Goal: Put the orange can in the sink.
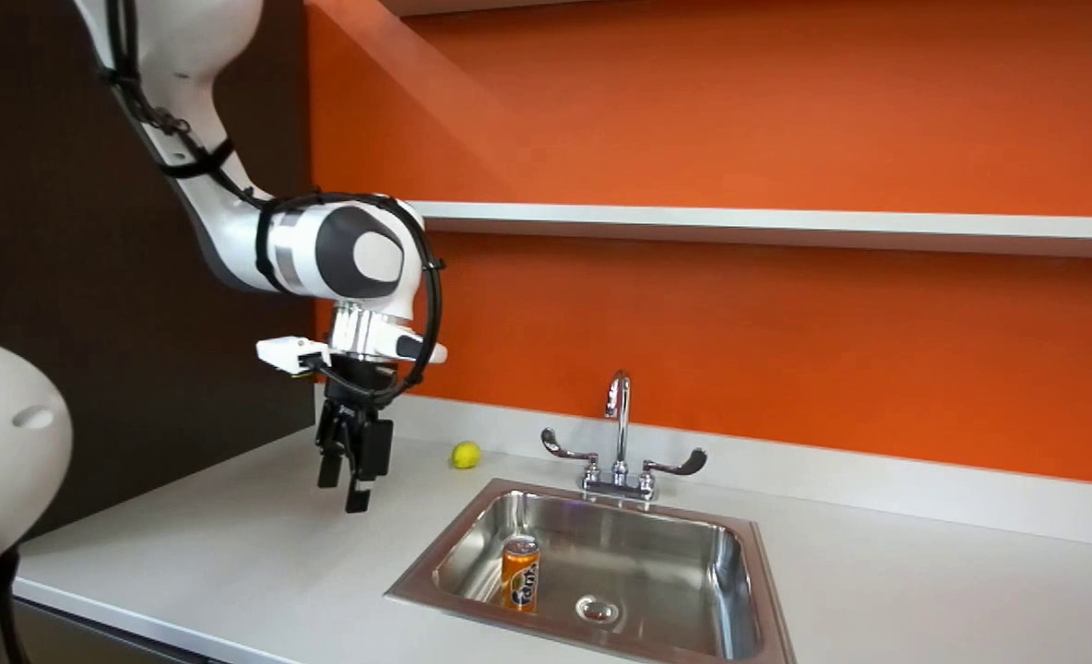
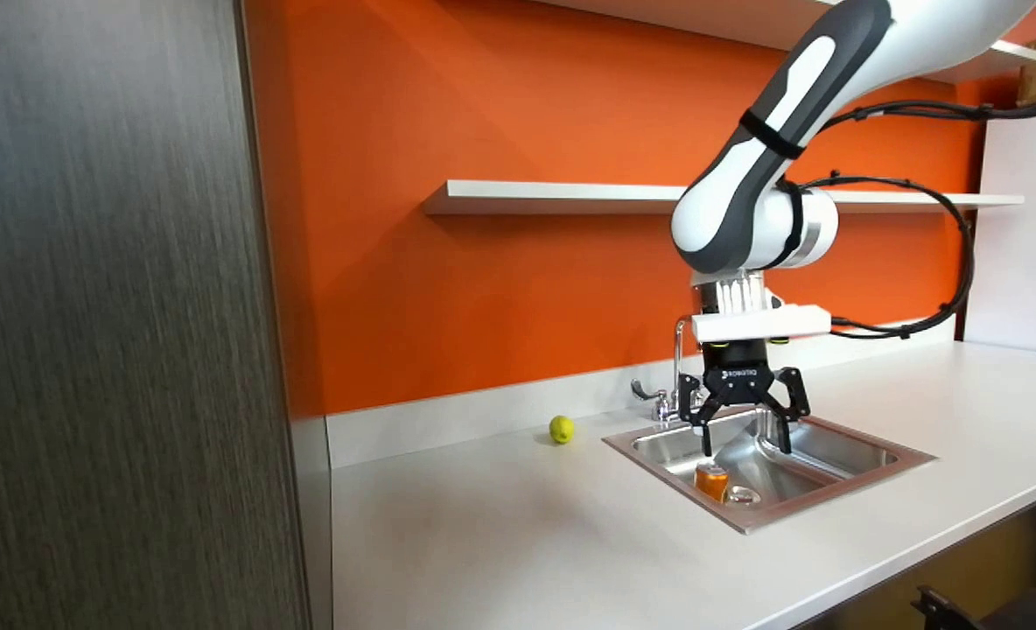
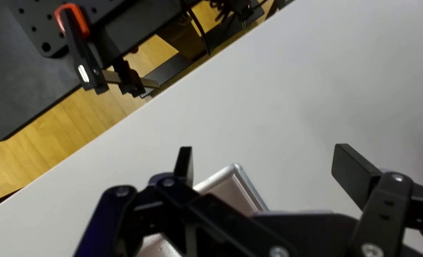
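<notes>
In an exterior view, we see the orange can (image 1: 520, 579) upright in the sink (image 1: 634, 544), a yellow ball (image 1: 465, 455) outside on the tabletop (image 1: 205, 553). In an exterior view, the spread claw (image 2: 746, 451) covers part of the sink. In the wrist view, we find it blocking some of the rim (image 3: 233, 191).

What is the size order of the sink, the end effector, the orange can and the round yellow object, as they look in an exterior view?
Largest to smallest, in an exterior view:
Sink
End effector
Orange can
Round yellow object
Apparent size only.
</notes>
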`<state>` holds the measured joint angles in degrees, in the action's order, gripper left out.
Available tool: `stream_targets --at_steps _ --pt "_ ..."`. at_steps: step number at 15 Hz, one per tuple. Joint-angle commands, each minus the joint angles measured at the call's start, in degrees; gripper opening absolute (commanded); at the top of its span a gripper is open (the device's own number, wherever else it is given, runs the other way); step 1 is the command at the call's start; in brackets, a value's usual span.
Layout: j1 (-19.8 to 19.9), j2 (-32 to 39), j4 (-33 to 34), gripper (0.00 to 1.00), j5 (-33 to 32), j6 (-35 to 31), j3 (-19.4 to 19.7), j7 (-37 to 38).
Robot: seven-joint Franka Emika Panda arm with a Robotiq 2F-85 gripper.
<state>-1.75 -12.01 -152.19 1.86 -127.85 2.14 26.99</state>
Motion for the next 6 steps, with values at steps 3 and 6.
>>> stream_targets --at_steps 3,6 --pt "1.2 -7.6 -4.2 1.00 2.1 5.7 -4.6 -0.5" --pt "1.1 -11.2 -6.1 1.00 2.4 6.9 -5.2 -0.6"
